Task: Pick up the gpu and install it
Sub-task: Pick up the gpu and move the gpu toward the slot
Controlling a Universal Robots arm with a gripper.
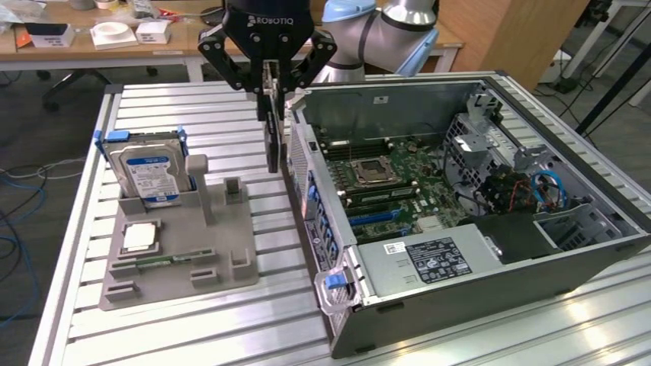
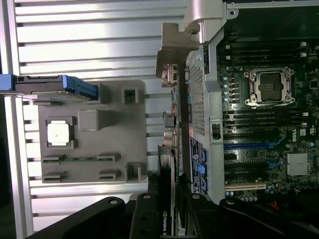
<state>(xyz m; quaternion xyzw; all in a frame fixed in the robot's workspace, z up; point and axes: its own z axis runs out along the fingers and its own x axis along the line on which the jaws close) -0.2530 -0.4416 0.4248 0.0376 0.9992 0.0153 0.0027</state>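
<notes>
Exterior view shows the gripper (image 1: 270,82) clamped on the gpu (image 1: 273,133), which hangs edge-on just beside the computer case (image 1: 305,175) wall, on the exterior view's left. If carried across too low, the card's lower edge could strike that wall and twist in the jaws.

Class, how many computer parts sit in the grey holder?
3: the hard drive upright at one end, the processor chip flat beside it, the memory stick lying beyond that. None seems hidden.
</notes>
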